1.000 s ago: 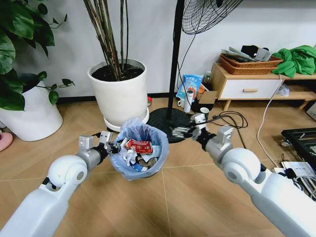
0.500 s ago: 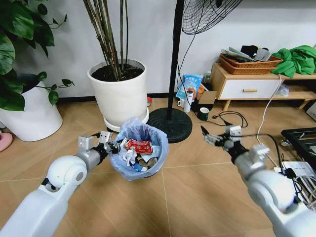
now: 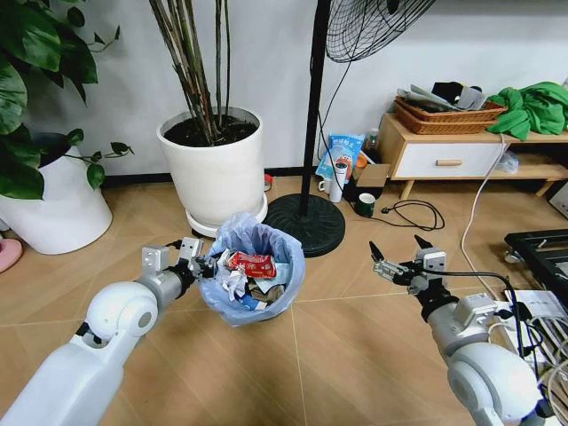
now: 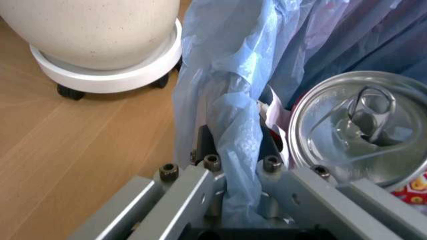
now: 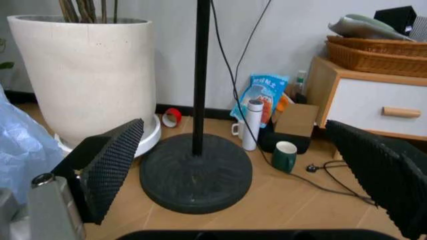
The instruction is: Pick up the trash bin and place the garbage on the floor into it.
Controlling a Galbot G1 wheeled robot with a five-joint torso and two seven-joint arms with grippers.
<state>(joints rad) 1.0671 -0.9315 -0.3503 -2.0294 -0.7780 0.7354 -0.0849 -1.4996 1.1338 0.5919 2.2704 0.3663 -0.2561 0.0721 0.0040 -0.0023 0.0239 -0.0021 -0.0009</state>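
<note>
In the head view the left gripper (image 3: pixel 197 259) clamps the rim of the trash bin (image 3: pixel 251 273), which is full of garbage (image 3: pixel 249 264) and sits above the floor (image 3: pixel 319 355) before a white plant pot (image 3: pixel 216 169). The right gripper (image 3: pixel 397 258) hovers apart, jaws spread and empty. The left wrist view shows the bin's blue liner pinched between the fingers (image 4: pixel 200 200) beside a can top (image 4: pixel 360 125). The right wrist view shows wide-open pads (image 5: pixel 117 160) facing a fan base (image 5: pixel 195 175).
</note>
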